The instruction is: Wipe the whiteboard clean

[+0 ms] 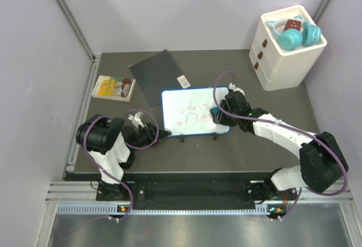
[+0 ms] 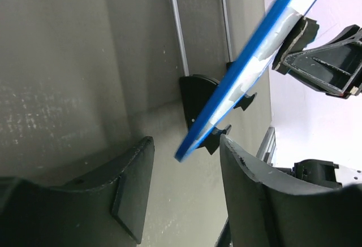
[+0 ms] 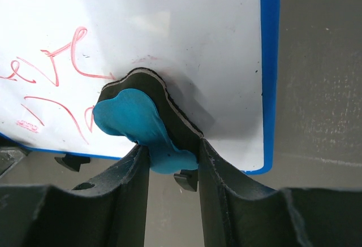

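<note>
Top external view, surface centre: whiteboard (image 1: 195, 111), raised on black feet, red scribbles over its left and middle; erasing barely begun, I judge. Left gripper (image 2: 185, 144): jaws apart, straddling the board's near-left corner, no contact visible, likely there to brace it against sliding. Right gripper (image 3: 172, 154): jaws clamped on blue eraser (image 3: 136, 120), its felt pressed to the board's right part, set for a stroke. Far right: white drawer box (image 1: 283, 60), open top holding teal headphones (image 1: 297, 35) and brown item (image 1: 291, 25). Far left: grey sheet (image 1: 155, 77), yellow packet (image 1: 113, 87).
</note>
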Available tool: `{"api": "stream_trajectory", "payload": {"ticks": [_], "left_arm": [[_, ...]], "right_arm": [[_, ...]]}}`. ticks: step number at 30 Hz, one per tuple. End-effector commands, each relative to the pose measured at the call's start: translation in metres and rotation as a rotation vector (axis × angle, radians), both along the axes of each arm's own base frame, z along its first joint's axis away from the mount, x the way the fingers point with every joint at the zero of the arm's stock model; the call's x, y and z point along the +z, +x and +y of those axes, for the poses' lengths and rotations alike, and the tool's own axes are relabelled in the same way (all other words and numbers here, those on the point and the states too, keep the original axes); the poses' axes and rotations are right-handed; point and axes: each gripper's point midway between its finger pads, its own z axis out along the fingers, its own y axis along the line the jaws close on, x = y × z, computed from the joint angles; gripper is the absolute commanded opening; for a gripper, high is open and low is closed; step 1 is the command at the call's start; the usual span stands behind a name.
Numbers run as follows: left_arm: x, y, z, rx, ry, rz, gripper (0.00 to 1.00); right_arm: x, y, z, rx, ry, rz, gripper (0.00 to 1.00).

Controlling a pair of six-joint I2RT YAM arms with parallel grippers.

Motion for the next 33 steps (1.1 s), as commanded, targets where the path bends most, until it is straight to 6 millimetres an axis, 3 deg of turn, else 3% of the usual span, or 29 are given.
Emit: {"api": "stream_trajectory", "payload": {"ticks": [1,15,21,24,27,30,32,33], "left_arm": [[0.031,0.010,-0.002,-0.012,-0.007,-0.234,0.54],[0.035,0.025,-0.004,-0.004,0.004,-0.280,0.34],[0.037,0.029,-0.003,0.000,0.024,-0.317,0.39],[0.038,0.029,-0.001,0.011,0.033,-0.325,0.59],[0.038,0.029,0.000,0.020,0.034,-0.322,0.71],[0.039,0.032,0.001,0.028,0.034,-0.328,0.69],[0.038,0.033,-0.001,0.019,0.032,-0.326,0.62],[0.039,0.036,-0.003,0.011,0.026,-0.331,0.53]], "right_arm": [[0.008,0.009,0.011,-0.010,0.058,-0.057,0.00],[0.019,0.012,0.004,-0.064,0.076,-0.119,0.00],[0.017,0.009,0.009,-0.058,0.086,-0.121,0.00],[0.017,0.008,0.009,-0.056,0.089,-0.119,0.00],[0.017,0.006,0.010,-0.053,0.091,-0.120,0.00],[0.017,0.006,0.008,-0.054,0.086,-0.121,0.00],[0.017,0.006,0.007,-0.057,0.083,-0.125,0.00],[0.018,0.006,0.007,-0.059,0.083,-0.129,0.00]]}}
